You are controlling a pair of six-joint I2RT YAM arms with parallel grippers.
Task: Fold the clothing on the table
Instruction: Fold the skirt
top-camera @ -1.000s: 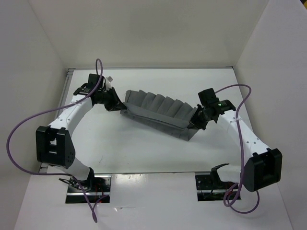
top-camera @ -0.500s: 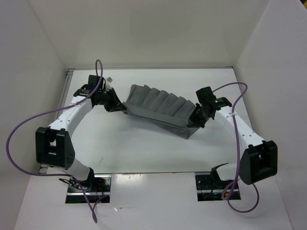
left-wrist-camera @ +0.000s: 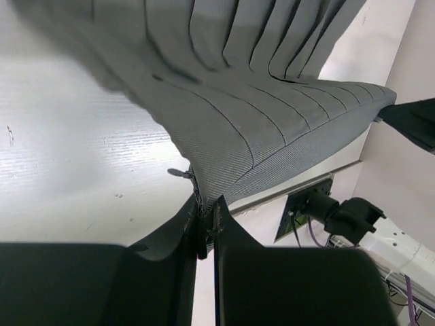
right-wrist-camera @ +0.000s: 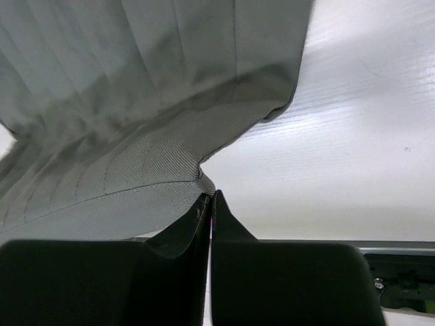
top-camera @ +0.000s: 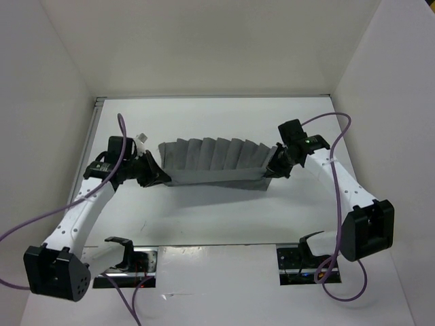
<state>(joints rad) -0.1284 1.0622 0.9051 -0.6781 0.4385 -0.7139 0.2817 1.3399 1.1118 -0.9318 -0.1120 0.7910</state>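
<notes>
The clothing (top-camera: 214, 161), a dark grey pleated garment, hangs stretched between both arms above the white table (top-camera: 217, 210), running left to right. My left gripper (top-camera: 160, 176) is shut on its left corner; in the left wrist view the fabric (left-wrist-camera: 272, 129) is pinched between the black fingertips (left-wrist-camera: 192, 207). At the other end my right gripper (top-camera: 272, 165) is shut on the right corner, and the right wrist view shows the cloth (right-wrist-camera: 122, 136) caught at the tip of the closed jaws. The garment's lower edge sags slightly in the middle.
White walls (top-camera: 47, 102) enclose the table on the left, back and right. The two arm bases (top-camera: 126, 261) (top-camera: 299, 261) sit at the near edge, with purple cables (top-camera: 340, 136) looping beside each arm.
The left arm has swung toward the near left, pulling the garment's left corner with it. The garment now hangs level and more taut instead of slanting. The right gripper barely moved.
</notes>
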